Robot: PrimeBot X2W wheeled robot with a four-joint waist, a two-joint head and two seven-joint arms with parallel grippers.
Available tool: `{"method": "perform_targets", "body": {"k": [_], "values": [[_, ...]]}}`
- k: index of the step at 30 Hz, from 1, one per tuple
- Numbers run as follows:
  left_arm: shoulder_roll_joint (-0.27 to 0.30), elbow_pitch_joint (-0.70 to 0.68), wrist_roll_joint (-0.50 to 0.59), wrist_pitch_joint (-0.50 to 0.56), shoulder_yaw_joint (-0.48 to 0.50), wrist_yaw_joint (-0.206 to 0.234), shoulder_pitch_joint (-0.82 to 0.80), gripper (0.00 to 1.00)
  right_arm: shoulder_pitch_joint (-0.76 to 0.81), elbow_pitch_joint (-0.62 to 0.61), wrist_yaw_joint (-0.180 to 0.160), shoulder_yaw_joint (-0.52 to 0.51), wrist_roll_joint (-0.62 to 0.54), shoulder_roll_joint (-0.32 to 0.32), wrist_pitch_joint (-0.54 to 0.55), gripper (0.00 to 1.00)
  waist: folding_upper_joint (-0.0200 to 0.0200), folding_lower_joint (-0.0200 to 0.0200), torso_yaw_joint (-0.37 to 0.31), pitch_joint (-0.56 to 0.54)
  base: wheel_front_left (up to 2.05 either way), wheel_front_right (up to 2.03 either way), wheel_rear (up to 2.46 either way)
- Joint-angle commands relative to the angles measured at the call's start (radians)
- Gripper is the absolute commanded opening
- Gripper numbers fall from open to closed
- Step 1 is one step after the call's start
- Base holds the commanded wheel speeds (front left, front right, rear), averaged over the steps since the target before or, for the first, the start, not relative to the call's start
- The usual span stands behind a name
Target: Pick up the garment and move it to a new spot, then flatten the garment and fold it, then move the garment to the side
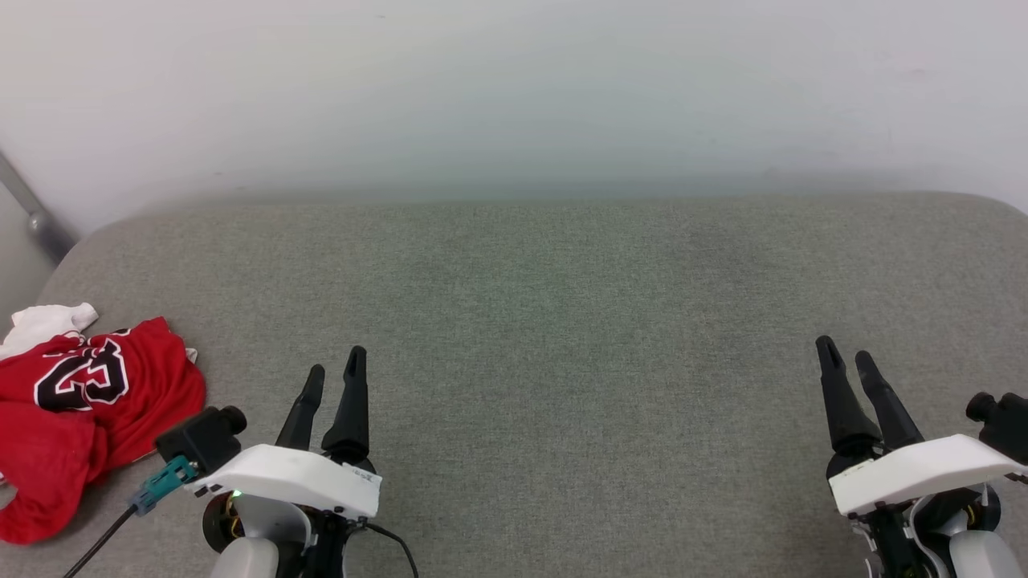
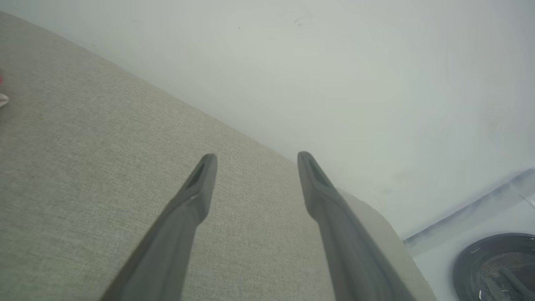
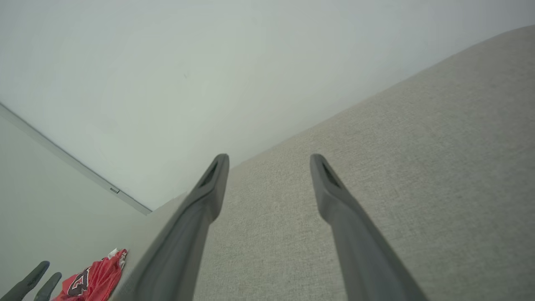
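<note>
The garment (image 1: 76, 409), a red jersey with a white sleeve and a black 23, lies crumpled at the far left edge of the grey padded surface (image 1: 562, 321). In the right wrist view the garment (image 3: 94, 280) appears small at the bottom left. My left gripper (image 1: 337, 365) hovers open just right of the garment, apart from it, nothing between its fingers (image 2: 200, 184). My right gripper (image 1: 847, 352) stands open at the lower right, far from the garment, its fingers (image 3: 213, 184) empty.
A pale wall (image 1: 514, 88) rises behind the surface. A grey metal bar (image 1: 32, 213) slants at the left edge. In the left wrist view a dark round base (image 2: 497, 267) sits on the floor past the surface's edge.
</note>
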Motion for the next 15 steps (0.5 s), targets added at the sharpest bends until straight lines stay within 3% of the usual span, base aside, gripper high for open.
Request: {"method": "perform_targets", "body": {"k": [1, 15], "values": [[0.011, -0.011, 0.035, -0.010, -0.009, 0.006, -0.029, 1.00, -0.024, -0.018, 0.000, 0.003, -0.033, 0.001, 0.001, 1.00, 0.0000, 0.0000, 0.000, 0.000, 0.00, 0.00, 0.00], [0.044, 0.015, 0.227, -0.052, -0.064, 0.054, -0.049, 1.00, -0.027, -0.038, 0.000, 0.012, -0.235, 0.000, 0.026, 1.00, 0.0000, 0.0000, 0.001, 0.001, 0.00, 0.00, 0.00]]}}
